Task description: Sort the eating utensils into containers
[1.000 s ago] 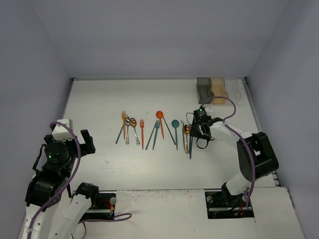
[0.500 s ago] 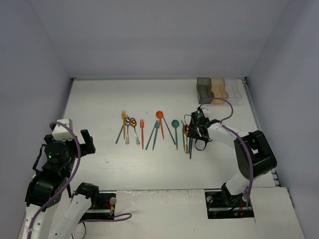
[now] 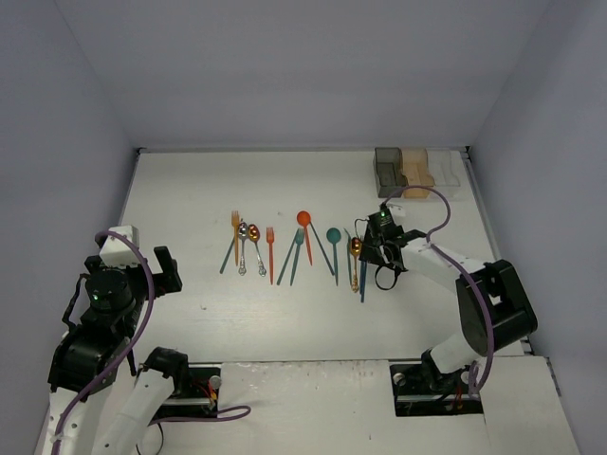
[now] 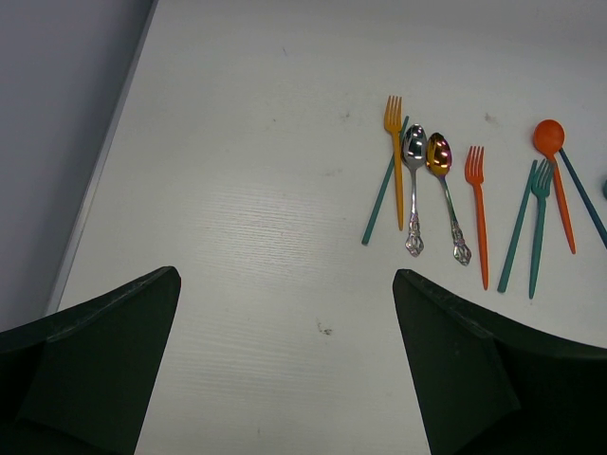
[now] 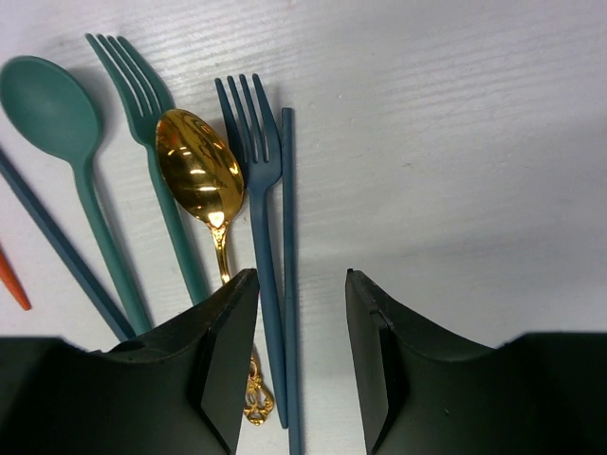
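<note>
The eating utensils [image 3: 294, 248] lie in a row across the middle of the table. My right gripper [image 5: 302, 284] is low over the row's right end, open. A blue-grey fork [image 5: 248, 123] and a blue-grey chopstick [image 5: 287, 190] run between its fingers, close to the left one and not squeezed. A gold spoon [image 5: 194, 166], a teal fork [image 5: 142, 95] and a teal spoon [image 5: 47, 104] lie just to their left. The containers, dark grey [image 3: 387, 168], orange-tan [image 3: 415, 171] and clear [image 3: 444, 169], stand at the far right corner. My left gripper [image 4: 285, 284] hangs open and empty over bare table.
The left wrist view shows the row's left part: an orange fork [image 4: 395, 142], two metal spoons [image 4: 413, 152], a second orange fork [image 4: 477, 190], a teal fork [image 4: 539, 209] and an orange spoon [image 4: 548, 137]. The table's left edge [image 4: 104, 190] meets the wall.
My right gripper has shifted slightly over the rightmost utensils and its elbow has swung out a little to the right. The left arm has not moved.
</note>
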Motion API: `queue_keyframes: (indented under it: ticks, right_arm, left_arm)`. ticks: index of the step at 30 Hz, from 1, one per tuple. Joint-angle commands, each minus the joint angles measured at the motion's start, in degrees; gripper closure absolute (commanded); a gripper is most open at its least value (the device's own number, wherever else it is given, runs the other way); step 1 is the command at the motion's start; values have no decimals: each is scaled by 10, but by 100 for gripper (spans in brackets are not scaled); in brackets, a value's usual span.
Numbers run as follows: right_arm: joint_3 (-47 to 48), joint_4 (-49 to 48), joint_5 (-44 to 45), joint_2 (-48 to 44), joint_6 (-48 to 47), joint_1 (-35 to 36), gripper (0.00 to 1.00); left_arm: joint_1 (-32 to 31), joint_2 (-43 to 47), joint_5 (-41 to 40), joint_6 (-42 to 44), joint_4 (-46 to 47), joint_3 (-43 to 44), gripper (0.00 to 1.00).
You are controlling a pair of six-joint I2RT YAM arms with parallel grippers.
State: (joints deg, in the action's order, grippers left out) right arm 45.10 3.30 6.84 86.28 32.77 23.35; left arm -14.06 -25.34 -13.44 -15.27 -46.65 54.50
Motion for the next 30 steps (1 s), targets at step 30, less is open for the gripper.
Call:
queue_keyframes:
  ticks: [30]
  right_arm:
    - [-5,0,14,45,25,6,62]
  left_arm:
    - [-3,-12,7,-3,21,11,6]
